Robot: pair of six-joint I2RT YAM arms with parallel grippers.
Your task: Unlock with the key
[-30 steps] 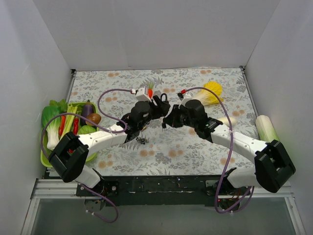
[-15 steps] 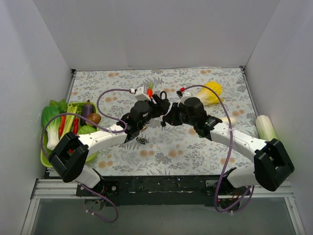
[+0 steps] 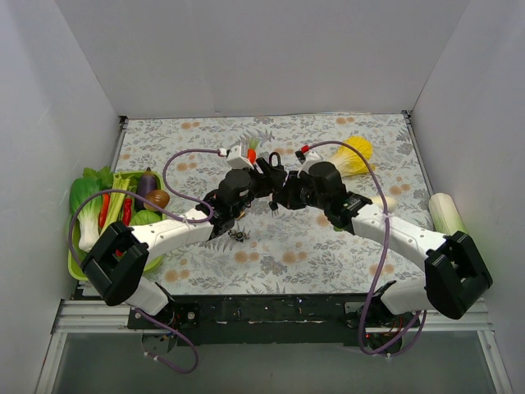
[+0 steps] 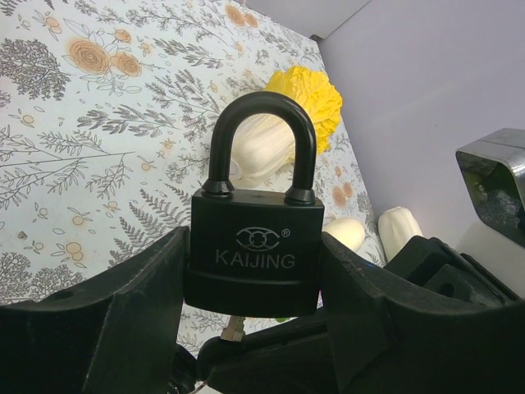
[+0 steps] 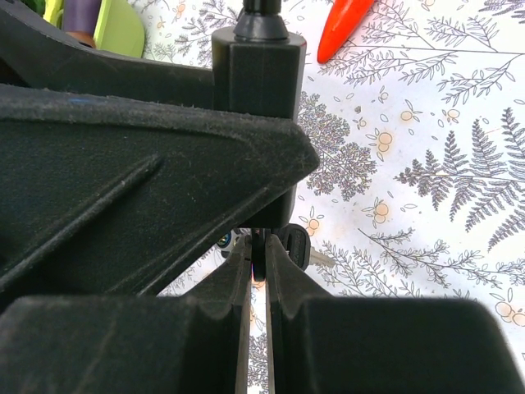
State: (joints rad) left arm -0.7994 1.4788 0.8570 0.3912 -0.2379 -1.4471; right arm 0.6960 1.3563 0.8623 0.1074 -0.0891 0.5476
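While the left hand [image 4: 254,277] clamps the black KAIJING padlock [image 4: 254,246] by its two flanks, upright and clear of the bench [image 4: 74,123] with the shackle [image 4: 261,135] seated shut, the right hand [image 5: 257,256] is pinched tight on the key [image 5: 293,245] just under the lock's bottom face. The keyway itself is hidden in every view, so I cannot tell whether the blade has entered.

That blind spot is the main hazard. A blade slightly off line would butt against the underside, and any further push could either lever the padlock upward out of its side grip or swivel the key within its thin pinch. Turning brings a second risk: the lock body looks smooth, so torque may spin it between the pads rather than rotate the cylinder. The two hands are also crowded close, and their fingers could collide. A dropped key would land on the bench below.
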